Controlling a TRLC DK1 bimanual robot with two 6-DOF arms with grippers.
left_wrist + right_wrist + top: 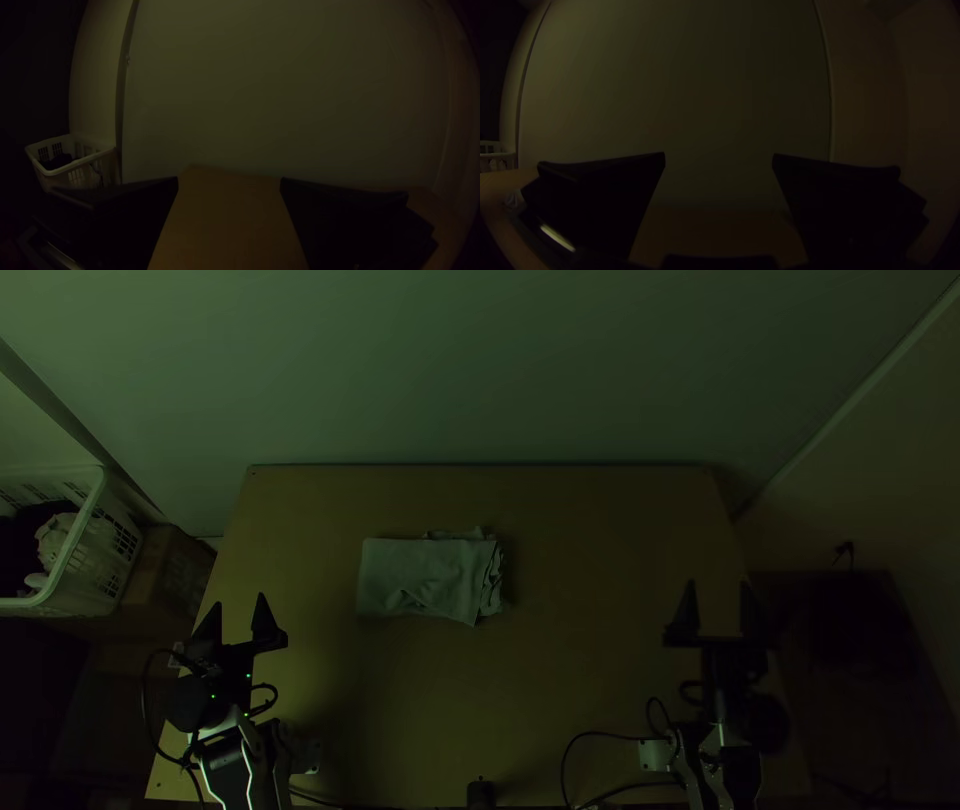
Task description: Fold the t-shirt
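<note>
The pale t-shirt (425,575) lies folded into a compact, slightly rumpled rectangle on the table (430,700), left of its middle, with ragged layers at its right end and a bit of cloth poking out along the far edge. Its long axis runs left to right. A white laundry basket (88,540) holding cloth stands beyond the table's left side, and the left gripper (237,605) and right gripper (717,595) both have their jaws wide apart, away from the shirt.

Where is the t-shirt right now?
In the top view, the folded t-shirt lies on the wooden table, left of its middle, nearer the left end effector than the right one.
</note>
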